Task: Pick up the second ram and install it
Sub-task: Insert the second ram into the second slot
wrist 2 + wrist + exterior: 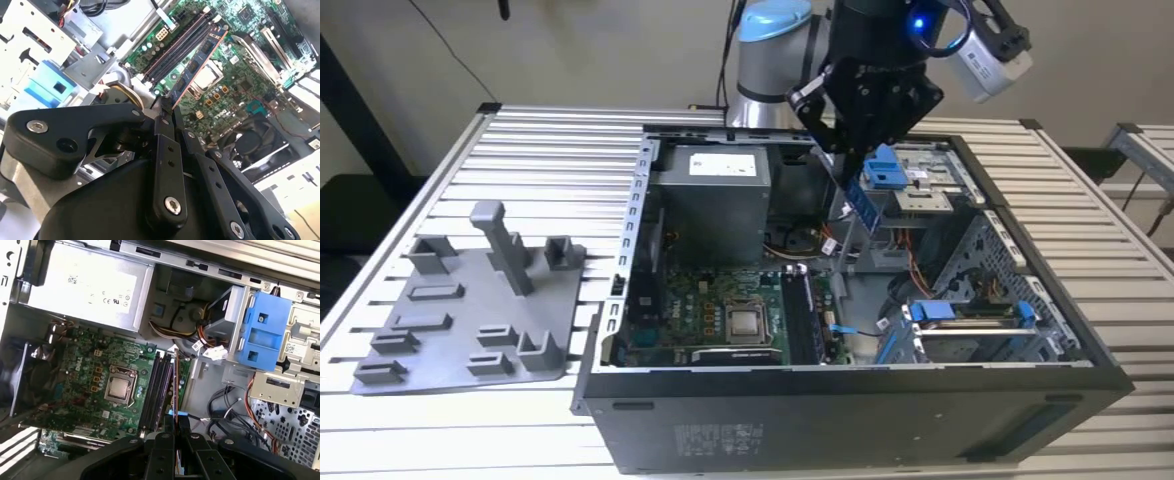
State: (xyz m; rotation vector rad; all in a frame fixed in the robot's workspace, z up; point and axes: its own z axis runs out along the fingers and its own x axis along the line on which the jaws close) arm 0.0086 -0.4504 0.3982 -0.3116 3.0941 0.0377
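1. A table (520,150) of ribbed aluminium slats stands before a plain pale wall.
2. On it lies an open black metal case (854,410). In the exterior view, a matte grey plastic plate (480,310) with moulded blocks and one upright post lies at nine o'clock from it.
3. Inside the case is a green motherboard (707,300) with a square, shiny CPU socket (744,322). A grey sheet-metal power supply (707,190) sits at twelve o'clock from the socket, and perforated steel bays with a blue clip (887,170) sit at two o'clock.
4. The gripper (851,160) is made of black, jointed links with bolt heads and tapers to narrow fingers. In the second wrist view the gripper (164,107) has its fingers pressed together on one end of the ram (200,65).
5. In the exterior view the ram (857,205) hangs at six o'clock from the gripper, in the air over the case and well above the board, at about one o'clock from the socket.
6. It is a long, thin, flat stick. Its face looks bluish with small dark chips, and one long edge is copper-coloured.
7. In the first wrist view the ram (176,385) is seen edge-on and runs parallel to the long dark slots (152,390).
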